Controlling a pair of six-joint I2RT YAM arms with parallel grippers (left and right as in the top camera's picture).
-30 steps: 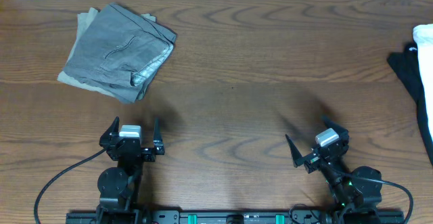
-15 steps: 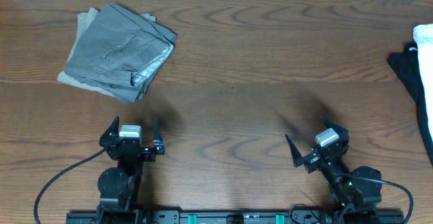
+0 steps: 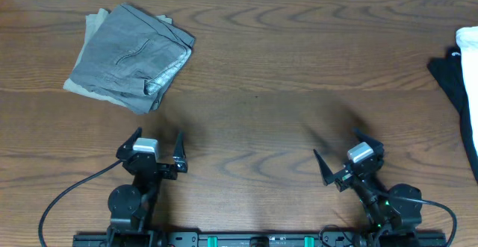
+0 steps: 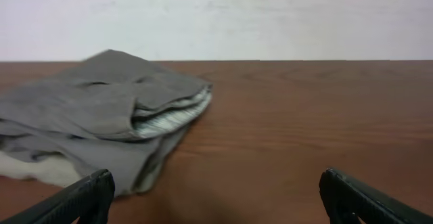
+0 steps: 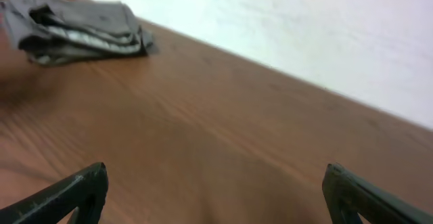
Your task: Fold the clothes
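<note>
Left gripper (image 3: 157, 144) had swung slightly toward the middle of the brown wooden table (image 3: 254, 75) since a second earlier; right gripper (image 3: 337, 148) showed no change. Both had jaws spread wide, holding nothing, near the front edge. Judged: folding not begun, the left arm only starting out.

The black soft-fabric T-shirt (image 3: 446, 75) lay at the far right edge, partly out of frame, well apart from both arms.

Count: one black T-shirt, one white cloth (image 3: 469, 90) against it, one grey folded trousers-like garment (image 3: 131, 57), two grippers.
</note>
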